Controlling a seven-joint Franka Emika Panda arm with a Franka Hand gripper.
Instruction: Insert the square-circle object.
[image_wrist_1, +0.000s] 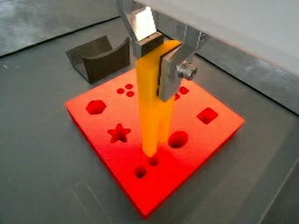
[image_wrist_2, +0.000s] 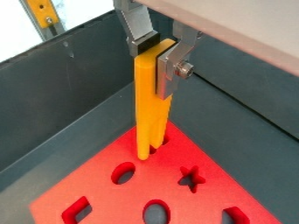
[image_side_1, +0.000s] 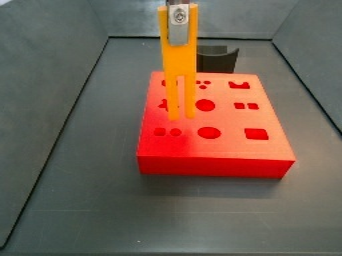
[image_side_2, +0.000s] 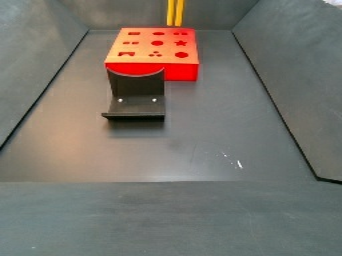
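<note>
The claw (image_wrist_1: 162, 54) hangs at the top centre of both wrist views, its silver fingers (image_wrist_2: 138, 24) pressed against either side of the orange-yellow square-circle object (image_wrist_1: 152, 101), clamped on its upper end. The bar stands upright, its forked lower end down at the top face of the flat red block (image_side_1: 214, 140), among the shaped holes. In a side view the two prongs (image_side_1: 177, 95) reach the block's left part, beside a round hole (image_side_1: 206, 104); whether they have entered a hole I cannot tell. The dark grey curved piece (image_side_2: 135, 100) sits on the dark tabletop (image_side_2: 174, 160) just in front of the block in a side view, and in the upper left of a wrist view (image_wrist_1: 98, 57).
</note>
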